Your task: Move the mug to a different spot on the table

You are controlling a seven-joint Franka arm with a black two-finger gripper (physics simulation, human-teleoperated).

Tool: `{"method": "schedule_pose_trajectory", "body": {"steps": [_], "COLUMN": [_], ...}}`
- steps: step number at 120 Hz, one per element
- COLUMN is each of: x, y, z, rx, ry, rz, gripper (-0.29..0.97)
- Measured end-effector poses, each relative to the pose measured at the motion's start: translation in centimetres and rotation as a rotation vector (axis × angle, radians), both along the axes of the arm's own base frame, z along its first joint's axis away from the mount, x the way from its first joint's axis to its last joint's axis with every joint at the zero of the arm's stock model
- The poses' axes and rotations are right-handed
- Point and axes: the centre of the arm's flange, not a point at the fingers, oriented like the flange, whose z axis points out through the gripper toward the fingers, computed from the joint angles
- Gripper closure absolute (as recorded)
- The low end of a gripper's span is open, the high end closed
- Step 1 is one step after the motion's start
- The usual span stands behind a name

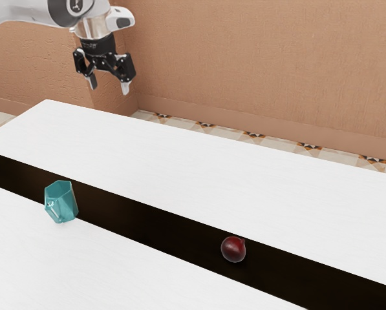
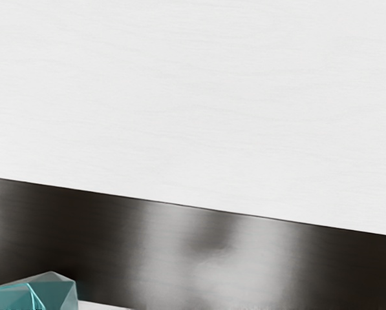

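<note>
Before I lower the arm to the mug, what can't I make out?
Wrist view: the mug is cut off by the frame edge; only part shows.
Exterior view: the mug's handle direction, too small to tell.
Exterior view: the dark red round thing, too small to identify.

mug (image 1: pixel 61 201): glossy, translucent | table (image 1: pixel 199 168): matt white | strip (image 1: pixel 154 223): polished dark

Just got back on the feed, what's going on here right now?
Nothing is being handled at the moment. The gripper hangs open and empty high above the table, toward the exterior view's left. The teal mug sits untouched at the edge of the dark band crossing the table. A dark red round object lies on that band, further toward the exterior view's right.
</note>
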Motion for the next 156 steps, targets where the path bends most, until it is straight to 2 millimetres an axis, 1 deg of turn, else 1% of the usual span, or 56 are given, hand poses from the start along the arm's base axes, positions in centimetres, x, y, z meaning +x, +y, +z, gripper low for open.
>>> {"method": "schedule_pose_trajectory", "body": {"steps": [23, 29, 38, 49, 59, 63, 65, 71, 75, 84, 88, 94, 100, 106, 111, 125, 137, 146, 156], "x": [0.0, -0.2, -2.4, -5.1, -7.8, -8.8, -9.3, -11.1, -11.9, -13.4, -14.2, -15.6, -16.5, -16.9, -17.6, -19.7, -20.7, -21.4, -21.7], "y": [0.2, 0.2, 1.0, 2.3, 3.4, 3.4, 3.3, 2.3, 1.7, 1.2, 1.6, 3.2, 4.1, 4.7, 6.0, 8.5, 9.1, 9.9, 10.3], "z": [0.0, -0.8, -3.1, -5.0, -8.1, -9.2, -9.9, -13.1, -14.8, -17.8, -19.1, -21.7, -23.2, -24.0, -24.4, -25.7, -27.1, -28.1, -28.6], "rx": [0.0, -0.001, -0.006, -0.004, 0.038, 0.06, 0.069, 0.09, 0.106, 0.129, 0.132, 0.127, 0.122, 0.117, 0.104, 0.073, 0.069, 0.084, 0.104], "ry": [0.0, 0.013, 0.037, 0.034, 0.045, 0.045, 0.046, 0.056, 0.056, 0.052, 0.055, 0.067, 0.062, 0.051, 0.044, 0.035, 0.016, -0.018, -0.069], "rz": [0.006, 0.007, 0.018, 0.056, 0.108, 0.128, 0.135, 0.153, 0.164, 0.201, 0.23, 0.29, 0.335, 0.373, 0.422, 0.527, 0.539, 0.525, 0.482], "gripper": [0.0, 0.0, 0.0, 0.0, 0.0, 0.0, 0.0, 0.0, 0.0, 0.0, 0.0, 0.0, 0.0, 0.0, 0.0, 0.0, 0.0, 0.0, 0.0]}}
